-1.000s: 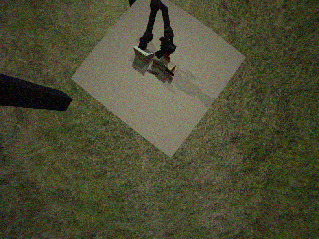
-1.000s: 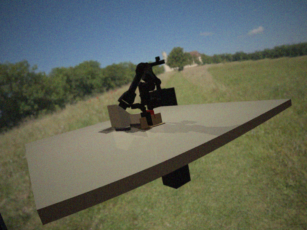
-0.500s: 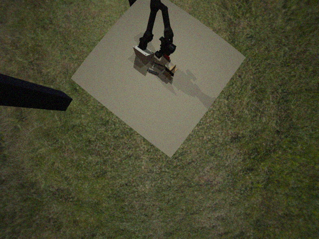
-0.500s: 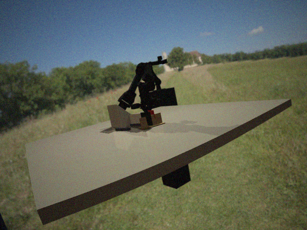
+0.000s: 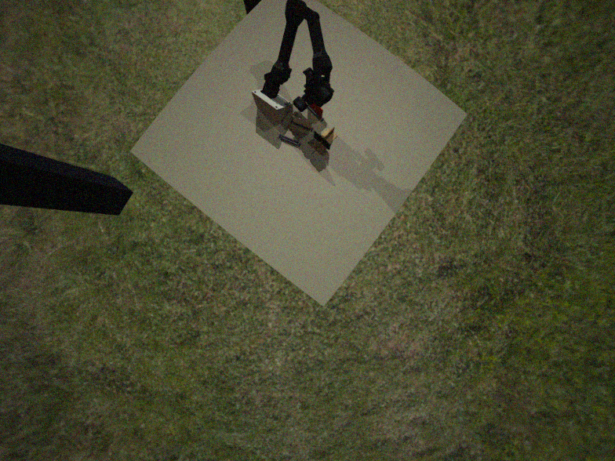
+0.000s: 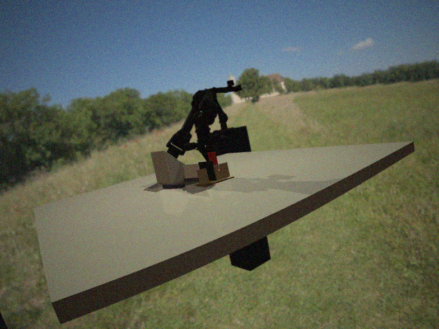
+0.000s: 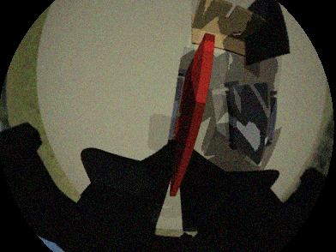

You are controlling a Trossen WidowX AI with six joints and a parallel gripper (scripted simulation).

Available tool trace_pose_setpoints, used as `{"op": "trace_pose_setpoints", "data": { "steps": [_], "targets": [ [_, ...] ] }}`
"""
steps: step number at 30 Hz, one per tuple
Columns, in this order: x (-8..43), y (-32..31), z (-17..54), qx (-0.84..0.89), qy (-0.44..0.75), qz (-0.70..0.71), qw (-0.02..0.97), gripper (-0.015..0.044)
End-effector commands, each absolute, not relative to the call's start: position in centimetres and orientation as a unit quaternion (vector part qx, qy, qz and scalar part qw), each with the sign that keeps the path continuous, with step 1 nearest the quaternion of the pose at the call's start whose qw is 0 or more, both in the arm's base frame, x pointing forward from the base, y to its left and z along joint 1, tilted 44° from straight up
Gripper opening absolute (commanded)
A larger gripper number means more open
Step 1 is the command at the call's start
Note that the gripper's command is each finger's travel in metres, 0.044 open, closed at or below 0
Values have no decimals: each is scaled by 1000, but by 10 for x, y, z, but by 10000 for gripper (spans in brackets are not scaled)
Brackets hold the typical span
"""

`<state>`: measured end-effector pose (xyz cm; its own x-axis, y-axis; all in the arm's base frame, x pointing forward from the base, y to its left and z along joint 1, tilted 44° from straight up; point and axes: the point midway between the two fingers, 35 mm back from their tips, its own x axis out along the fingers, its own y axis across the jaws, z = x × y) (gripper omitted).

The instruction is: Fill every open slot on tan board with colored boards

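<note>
Claw: closed narrow on the red board, which I hold between my fingers; claw (image 5: 311,105) (image 6: 208,158) (image 7: 177,143).
Red board: gripped upright, its far end pointing toward the tan board in my wrist view; red board (image 5: 316,110) (image 6: 212,158) (image 7: 202,81). From outside, its top shows higher than the tan board's. Whether its lower edge touches anything, I cannot tell.
Tan board: standing on the tabletop (image 5: 238,193) (image 6: 141,230) (image 7: 107,86); tan board (image 5: 329,132) (image 6: 223,170) (image 7: 220,19). An open slot shows in its upper edge.
Black board: upright and crosswise to the tan board; black board (image 5: 322,139) (image 6: 210,170) (image 7: 270,34).
Pale block: stands near both boards; pale block (image 5: 271,111) (image 6: 166,169).
Dark holder: on the tabletop, right of the red board in my wrist view; dark holder (image 7: 246,107). Its details are too dim to certify.
</note>
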<state>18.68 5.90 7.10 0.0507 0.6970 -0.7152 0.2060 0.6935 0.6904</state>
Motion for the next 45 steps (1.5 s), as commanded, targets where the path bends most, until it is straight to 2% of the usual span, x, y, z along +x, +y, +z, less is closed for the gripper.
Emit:
{"op": "trace_pose_setpoints", "data": {
  "steps": [1, 26, 45],
  "targets": [
    [188, 51, 79, 338, 660, 192, 643, 0],
    [185, 12, 118, 338, 660, 192, 643, 0],
    [226, -7, 113, 328, 657, 201, 648, 0]
  ]
}}
